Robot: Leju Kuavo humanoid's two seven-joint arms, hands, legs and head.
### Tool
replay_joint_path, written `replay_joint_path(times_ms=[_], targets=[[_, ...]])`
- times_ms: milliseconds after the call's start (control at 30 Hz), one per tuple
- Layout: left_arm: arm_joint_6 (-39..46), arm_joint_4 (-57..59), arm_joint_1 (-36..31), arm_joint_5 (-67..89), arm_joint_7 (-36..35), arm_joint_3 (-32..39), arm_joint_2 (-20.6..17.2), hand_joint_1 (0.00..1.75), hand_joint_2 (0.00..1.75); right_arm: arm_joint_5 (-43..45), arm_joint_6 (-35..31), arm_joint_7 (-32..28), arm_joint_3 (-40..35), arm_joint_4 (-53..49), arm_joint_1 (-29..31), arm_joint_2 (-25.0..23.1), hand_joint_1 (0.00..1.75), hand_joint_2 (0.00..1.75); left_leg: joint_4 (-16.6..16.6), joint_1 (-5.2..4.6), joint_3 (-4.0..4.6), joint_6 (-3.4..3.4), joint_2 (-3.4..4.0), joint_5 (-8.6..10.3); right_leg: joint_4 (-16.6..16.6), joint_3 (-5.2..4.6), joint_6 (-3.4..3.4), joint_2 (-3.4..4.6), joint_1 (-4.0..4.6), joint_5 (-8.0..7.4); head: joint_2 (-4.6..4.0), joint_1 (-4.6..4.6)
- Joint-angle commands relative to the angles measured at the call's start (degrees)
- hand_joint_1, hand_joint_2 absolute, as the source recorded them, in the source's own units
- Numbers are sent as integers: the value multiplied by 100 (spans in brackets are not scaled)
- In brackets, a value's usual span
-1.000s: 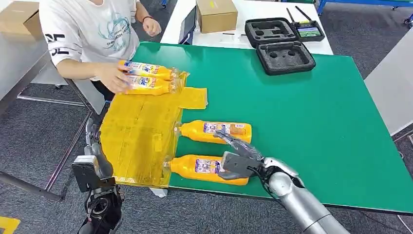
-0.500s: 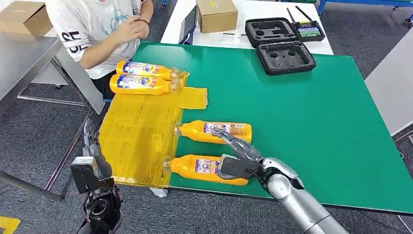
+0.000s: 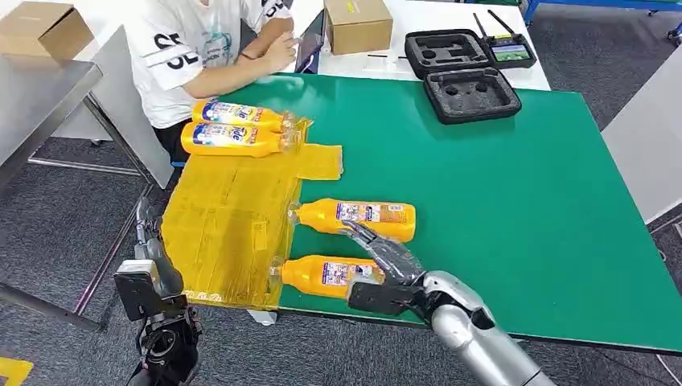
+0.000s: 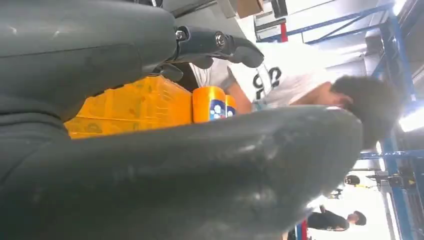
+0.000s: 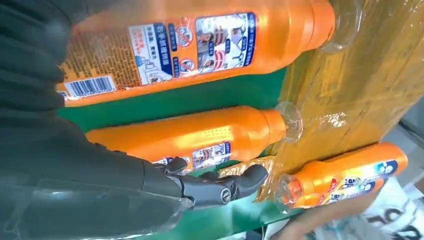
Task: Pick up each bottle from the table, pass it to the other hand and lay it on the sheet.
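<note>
— Where's the right hand now?

— Low over the near edge of the green surface, arm reaching in from below. The palm sits over the base end of the near bottle, with the fingers stretched forward and apart, pointing toward the far bottle just beyond them.

— Has it got hold of the near bottle?

— Not that I can see. The fingers are spread and nothing is clamped; the right wrist view shows a dark fingertip reaching past the bottles, closed on nothing.

— And the bottles themselves?

— Both lie on their sides beside the hand, caps touching the edge of the yellow sheet. Two more bottles lie side by side at the sheet's far end, well away from the hand, close to a person in a white shirt.

— The left hand?

— Down off the surface's edge, next to the sheet's near corner, well apart from every bottle. It holds nothing, but whether its fingers are apart or together I cannot tell.
</note>
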State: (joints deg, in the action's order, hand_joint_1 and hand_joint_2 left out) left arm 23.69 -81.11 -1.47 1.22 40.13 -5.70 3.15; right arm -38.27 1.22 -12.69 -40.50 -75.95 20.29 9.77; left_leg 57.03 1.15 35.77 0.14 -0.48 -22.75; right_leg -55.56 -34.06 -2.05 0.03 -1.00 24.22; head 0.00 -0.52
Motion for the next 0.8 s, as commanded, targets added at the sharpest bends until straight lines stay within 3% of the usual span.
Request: replay_joint_path(times_ms=[33, 800], targets=[[-136, 769, -706, -17, -41, 9, 114, 0, 0, -570, -216, 896, -405, -235, 189, -315, 0, 175, 1, 1, -13, 2, -2, -5, -3, 12, 10, -6, 3, 7, 0, 2], [-144, 891, -689, -126, -15, 99, 122, 0, 0, -680, -57, 752, -365, 461, 504, -314, 0, 175, -2, -1, -22, 5, 3, -7, 5, 22, 8, -1, 2, 6, 0, 2]])
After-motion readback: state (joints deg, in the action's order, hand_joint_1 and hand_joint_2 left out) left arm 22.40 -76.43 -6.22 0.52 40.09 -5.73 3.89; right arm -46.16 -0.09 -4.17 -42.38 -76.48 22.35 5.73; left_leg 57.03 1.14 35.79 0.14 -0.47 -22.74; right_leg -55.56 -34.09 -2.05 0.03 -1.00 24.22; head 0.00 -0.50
